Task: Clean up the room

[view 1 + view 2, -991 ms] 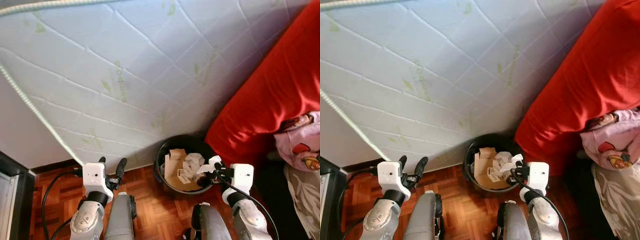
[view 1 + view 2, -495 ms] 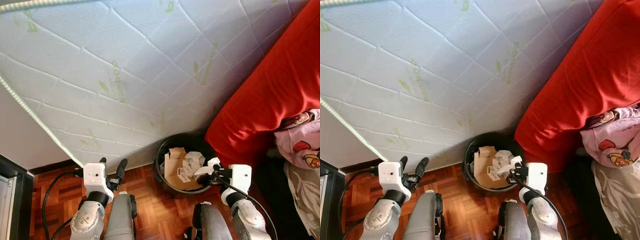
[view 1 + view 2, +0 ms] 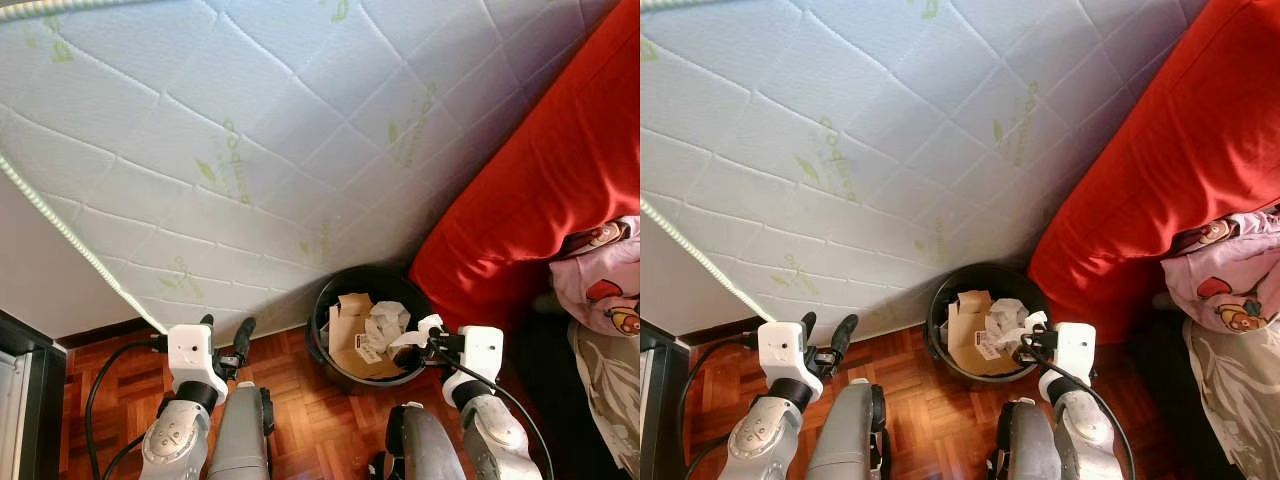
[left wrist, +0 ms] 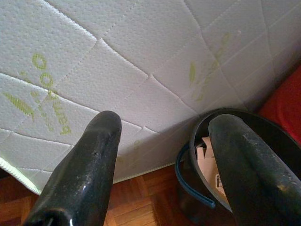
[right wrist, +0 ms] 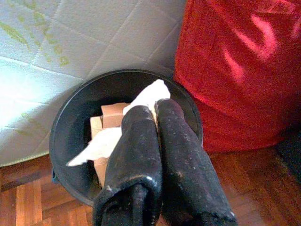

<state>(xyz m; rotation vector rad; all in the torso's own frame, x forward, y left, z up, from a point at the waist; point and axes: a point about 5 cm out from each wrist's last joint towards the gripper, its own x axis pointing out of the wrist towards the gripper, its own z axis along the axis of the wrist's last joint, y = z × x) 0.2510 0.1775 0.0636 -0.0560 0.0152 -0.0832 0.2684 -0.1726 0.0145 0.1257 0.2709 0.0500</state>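
Right gripper's fingers (image 5: 155,155) cover most of the white tissue (image 5: 148,96); cardboard scraps (image 3: 350,330) bury the black bin's (image 3: 325,300) bottom; the frame edge cuts off the red cushion (image 3: 540,190)

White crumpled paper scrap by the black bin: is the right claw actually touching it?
Touching. The right wrist view shows the right claw pinched shut on the white paper scrap.

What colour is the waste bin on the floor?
Black; the waste bin shows best in the right wrist view.
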